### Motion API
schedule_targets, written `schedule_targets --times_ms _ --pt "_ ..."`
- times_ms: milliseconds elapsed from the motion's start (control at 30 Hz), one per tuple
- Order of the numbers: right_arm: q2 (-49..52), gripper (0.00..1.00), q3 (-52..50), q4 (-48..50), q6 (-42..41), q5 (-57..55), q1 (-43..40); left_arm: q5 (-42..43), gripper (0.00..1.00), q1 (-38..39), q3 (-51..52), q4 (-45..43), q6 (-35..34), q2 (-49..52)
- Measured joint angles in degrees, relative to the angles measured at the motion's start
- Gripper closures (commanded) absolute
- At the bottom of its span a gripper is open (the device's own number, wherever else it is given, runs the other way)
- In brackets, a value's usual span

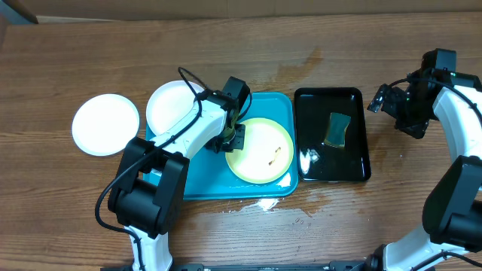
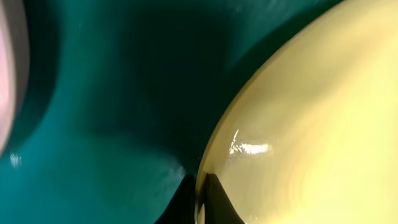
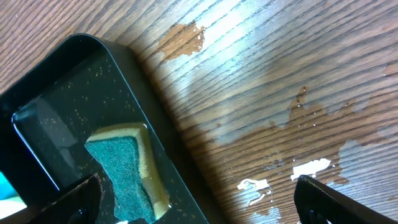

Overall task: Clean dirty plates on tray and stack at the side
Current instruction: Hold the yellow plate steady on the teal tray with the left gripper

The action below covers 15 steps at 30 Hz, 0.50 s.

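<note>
The turquoise tray (image 1: 202,179) lies mid-table. The pale yellow-green plate (image 1: 263,162), with small dark smears, lies in its right half. My left gripper (image 1: 232,137) is shut on this plate's left rim; in the left wrist view one finger is inside and one outside the rim (image 2: 202,200), over the tray floor (image 2: 112,112). One white plate (image 1: 169,105) overlaps the tray's far left corner and shows in the left wrist view (image 2: 9,74). The other white plate (image 1: 105,124) lies on the table to the left. My right gripper (image 1: 385,100) is open and empty (image 3: 199,205).
A glossy black tray (image 1: 309,113) with a green and yellow sponge (image 1: 337,129) stands right of the turquoise tray; the right wrist view shows the tray (image 3: 56,106) and sponge (image 3: 121,165). Wet patches lie on the wood (image 1: 260,204) (image 3: 311,168).
</note>
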<state>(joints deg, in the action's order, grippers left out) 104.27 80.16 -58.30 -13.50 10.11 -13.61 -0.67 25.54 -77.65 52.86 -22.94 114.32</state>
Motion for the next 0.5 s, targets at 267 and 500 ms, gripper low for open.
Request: schedule_targets --times_ms 267,500 --pt "0.0 0.0 0.0 -0.02 0.02 0.02 0.0 0.0 0.96 0.66 0.0 0.92 -14.82 0.0" --pt "0.0 0.0 0.0 -0.02 0.0 0.0 0.0 -0.24 0.25 0.72 0.15 0.96 -23.08 0.02"
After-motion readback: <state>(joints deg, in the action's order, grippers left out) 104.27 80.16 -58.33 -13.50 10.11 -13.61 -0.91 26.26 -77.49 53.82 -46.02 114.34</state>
